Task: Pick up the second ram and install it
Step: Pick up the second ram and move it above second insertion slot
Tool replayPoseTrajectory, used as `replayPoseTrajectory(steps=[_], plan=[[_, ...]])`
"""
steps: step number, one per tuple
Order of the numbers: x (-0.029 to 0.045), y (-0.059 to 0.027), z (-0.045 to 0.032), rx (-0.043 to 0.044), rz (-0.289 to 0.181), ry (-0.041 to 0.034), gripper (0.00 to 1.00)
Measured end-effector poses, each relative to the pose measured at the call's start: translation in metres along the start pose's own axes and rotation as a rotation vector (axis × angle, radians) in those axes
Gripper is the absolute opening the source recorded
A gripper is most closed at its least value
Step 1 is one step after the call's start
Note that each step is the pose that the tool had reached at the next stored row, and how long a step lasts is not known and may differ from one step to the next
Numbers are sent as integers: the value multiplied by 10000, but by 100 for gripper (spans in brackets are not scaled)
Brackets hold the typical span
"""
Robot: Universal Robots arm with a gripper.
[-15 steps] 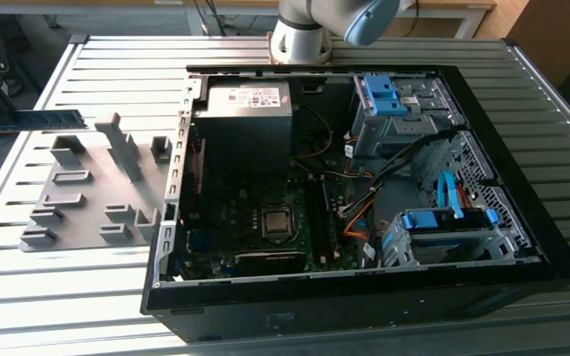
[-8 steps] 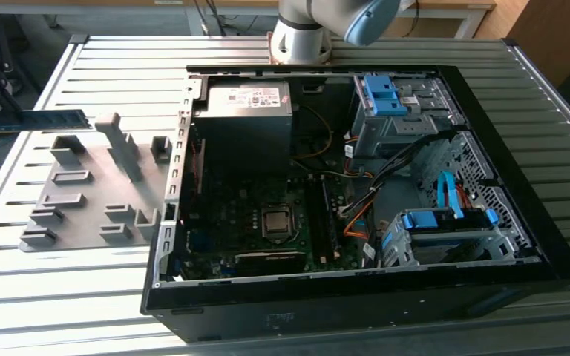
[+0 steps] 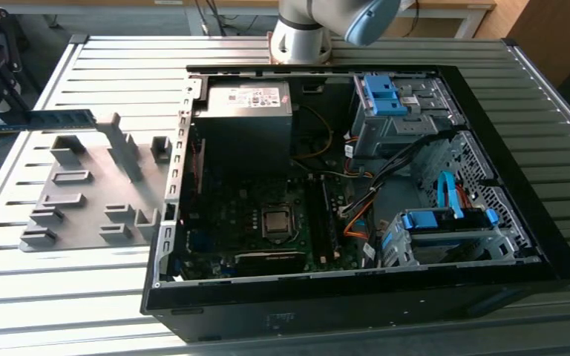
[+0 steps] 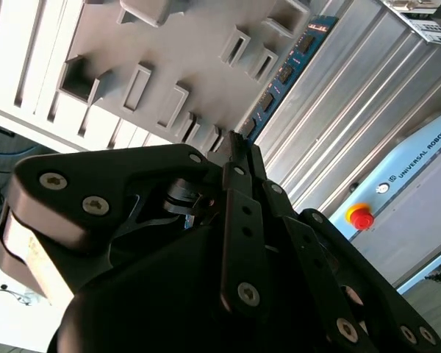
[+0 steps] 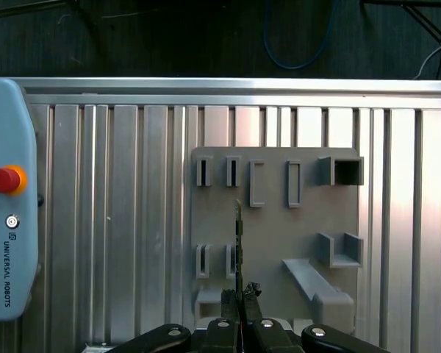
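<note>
plainly, the gripper [image 5: 239,296] is pinching the second ram [image 5: 238,234] near its middle, its fingers closed flat on the two faces with no gap showing in the first wrist view; in the second wrist view the second ram [image 4: 285,72] is running out from the fingertips over the grey holder [image 4: 154,51]; in the exterior view the second ram [image 3: 38,119] is hanging level over the holder's far edge, well apart from the open computer case [image 3: 364,289]; it is appearing to sit clear of every slot, though the angle is leaving that unsure; doing this carry well is, by my judgement, asking for a firm, square pinch, a level stick and slow travel, since a long board gripped only near its middle is levering easily; the ram is looking thin, rigid and blue, with a row of flat black chips; the holder is looking like matte moulded plastic with raised rectangular pockets; the table [image 3: 67,297] is showing ribbed, shiny metal slats.
</note>
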State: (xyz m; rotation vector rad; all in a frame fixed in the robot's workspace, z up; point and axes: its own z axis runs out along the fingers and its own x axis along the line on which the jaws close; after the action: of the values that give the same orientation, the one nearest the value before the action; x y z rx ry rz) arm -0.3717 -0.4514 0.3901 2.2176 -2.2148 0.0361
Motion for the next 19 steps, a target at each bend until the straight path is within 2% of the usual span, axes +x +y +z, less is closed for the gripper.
replayPoseTrajectory(steps=[19], plan=[[0, -233, 2, -1, 0, 1, 14]])
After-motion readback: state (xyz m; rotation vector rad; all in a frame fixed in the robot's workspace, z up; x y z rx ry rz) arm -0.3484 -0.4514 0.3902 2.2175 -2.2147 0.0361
